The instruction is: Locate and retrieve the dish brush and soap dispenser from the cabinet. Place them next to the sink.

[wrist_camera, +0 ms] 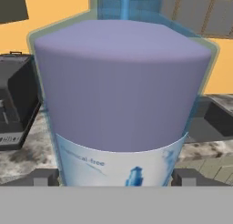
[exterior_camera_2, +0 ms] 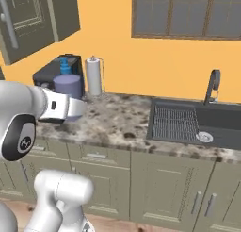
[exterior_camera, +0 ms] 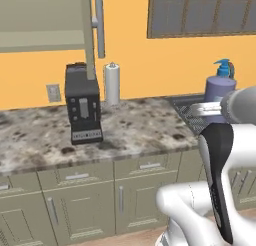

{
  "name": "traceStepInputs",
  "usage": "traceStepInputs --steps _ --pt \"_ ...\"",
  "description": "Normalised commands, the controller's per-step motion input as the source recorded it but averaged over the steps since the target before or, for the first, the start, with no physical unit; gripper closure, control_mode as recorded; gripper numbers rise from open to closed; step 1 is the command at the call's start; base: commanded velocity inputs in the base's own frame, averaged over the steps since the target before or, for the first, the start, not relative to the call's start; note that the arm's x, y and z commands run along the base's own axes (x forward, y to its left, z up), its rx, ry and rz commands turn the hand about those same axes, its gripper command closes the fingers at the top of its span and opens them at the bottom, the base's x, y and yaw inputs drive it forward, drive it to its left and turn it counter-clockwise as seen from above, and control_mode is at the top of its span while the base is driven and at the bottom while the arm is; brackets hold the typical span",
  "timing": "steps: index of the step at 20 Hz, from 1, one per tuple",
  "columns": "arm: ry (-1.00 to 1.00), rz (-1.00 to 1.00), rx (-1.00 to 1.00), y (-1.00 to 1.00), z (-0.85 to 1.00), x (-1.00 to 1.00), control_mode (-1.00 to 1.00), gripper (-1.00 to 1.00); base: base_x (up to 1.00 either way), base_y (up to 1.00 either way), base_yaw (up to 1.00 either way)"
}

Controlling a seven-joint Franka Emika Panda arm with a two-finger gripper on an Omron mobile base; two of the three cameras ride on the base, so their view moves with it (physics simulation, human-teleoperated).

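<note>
End effector partly hides soap dispenser.

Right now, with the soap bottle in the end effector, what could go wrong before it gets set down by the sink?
1. The end effector grips the soap dispenser low, near its label, with the jaws spread wide, so the tall bottle may tip or slip.
2. The sink basin lies right beside the drainboard; a set-down too far over could drop the bottle in.

I'm seeing flat, even rendered light, soft shadow pooling under coffee machine (exterior_camera: 83,108), no glare, slightly soft edges.
</note>
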Motion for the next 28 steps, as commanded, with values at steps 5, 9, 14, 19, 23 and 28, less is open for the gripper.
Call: traceStepInputs --steps 5,9,14,19,23,28 --pt "0.0 0.0 0.0 0.0 0.0 0.0 1.0 1.0 0.46 -0.43 0.05" --pt "0.0 0.0 0.0 0.0 0.0 0.0 1.0 1.0 0.77 -0.55 0.12" --pt "0.0 0.0 0.0 0.0 0.0 0.0 1.0 1.0 0.59 -0.35 0.09" --pt "0.0 0.0 0.0 0.0 0.0 0.0 1.0 1.0 0.21 0.0 0.01" --pt "0.0 0.0 0.0 0.0 0.0 0.0 1.0 1.0 0.0 0.0 0.0" --pt "0.0 0.04 0.01 -0.12 -0.07 0.23 -1.0 1.0 0.06 -0.02 0.01"
